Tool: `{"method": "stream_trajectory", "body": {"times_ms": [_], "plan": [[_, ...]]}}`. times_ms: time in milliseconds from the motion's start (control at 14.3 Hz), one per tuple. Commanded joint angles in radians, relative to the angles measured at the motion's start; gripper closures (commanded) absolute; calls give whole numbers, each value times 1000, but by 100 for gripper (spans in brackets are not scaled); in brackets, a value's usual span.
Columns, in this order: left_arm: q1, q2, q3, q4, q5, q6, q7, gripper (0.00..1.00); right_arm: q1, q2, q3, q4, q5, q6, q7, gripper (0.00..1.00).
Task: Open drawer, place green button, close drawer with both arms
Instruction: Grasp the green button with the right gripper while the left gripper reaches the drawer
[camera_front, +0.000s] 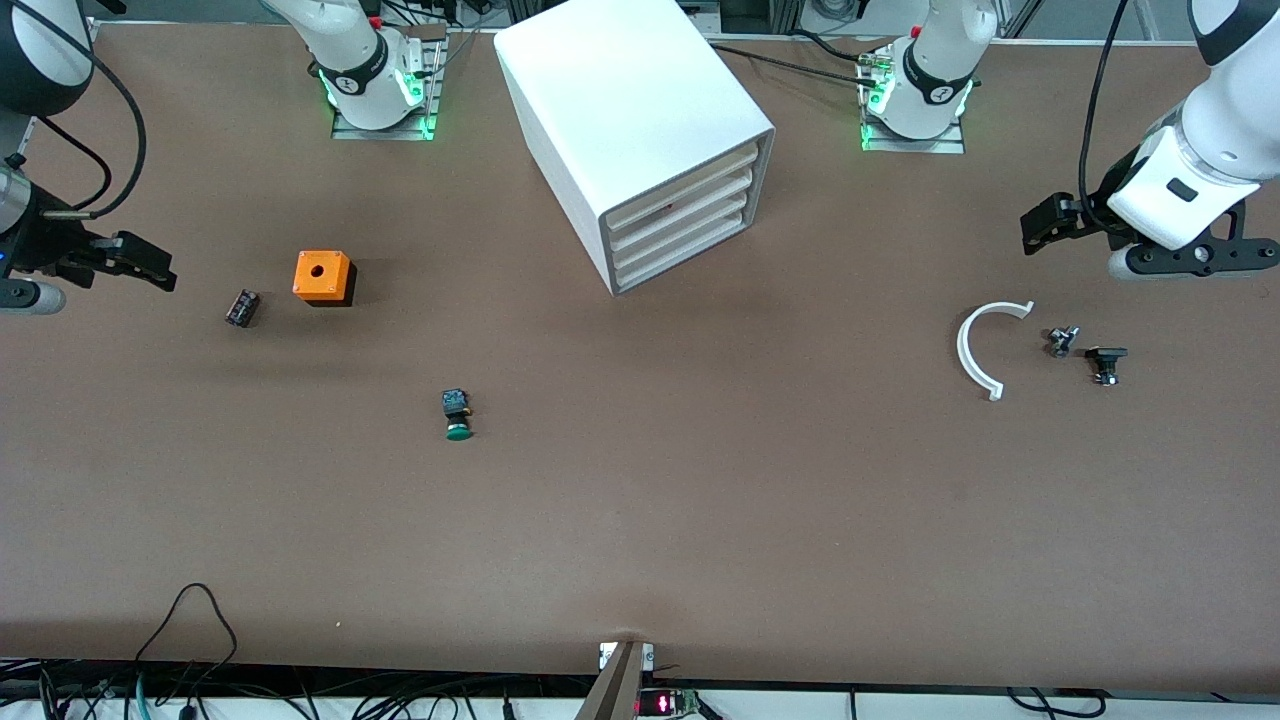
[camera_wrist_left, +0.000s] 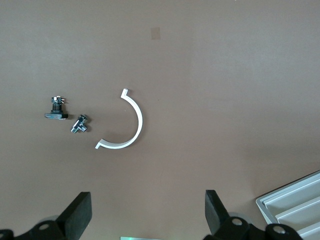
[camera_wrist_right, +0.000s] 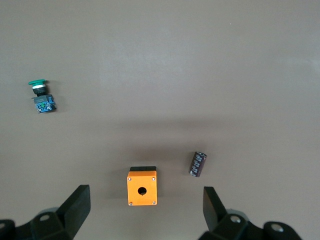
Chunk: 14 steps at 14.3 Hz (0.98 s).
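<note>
The white cabinet stands between the two arm bases; its four drawers are all shut, and the drawer is the bottommost. The button, with a green cap and a black-and-blue body, lies on the table nearer to the front camera than the cabinet, toward the right arm's end; it also shows in the right wrist view. My right gripper is open and empty, up over the table beside the orange cube. My left gripper is open and empty over the left arm's end; it also shows in the left wrist view.
An orange cube with a round hole and a small dark cylinder lie toward the right arm's end. A white curved strip, a small metal part and a black-capped part lie toward the left arm's end.
</note>
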Motion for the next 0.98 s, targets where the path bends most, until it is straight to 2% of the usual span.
{"method": "stream_trajectory", "body": {"times_ms": [0, 350, 629, 909], "plan": [[-1, 13, -6, 31, 7, -18, -4, 0, -3, -55, 1, -62, 11, 33, -3, 0], [-3, 22, -5, 37, 7, -15, 5, 0, -5, -29, 1, -28, 16, 27, -3, 0], [-17, 121, -6, 112, 22, -47, -1, 0, -3, -26, 1, -28, 16, 38, 9, 0], [-20, 178, -16, 145, 27, -82, 2, 0, 14, 52, 22, -34, 45, 62, 10, 0]]}}
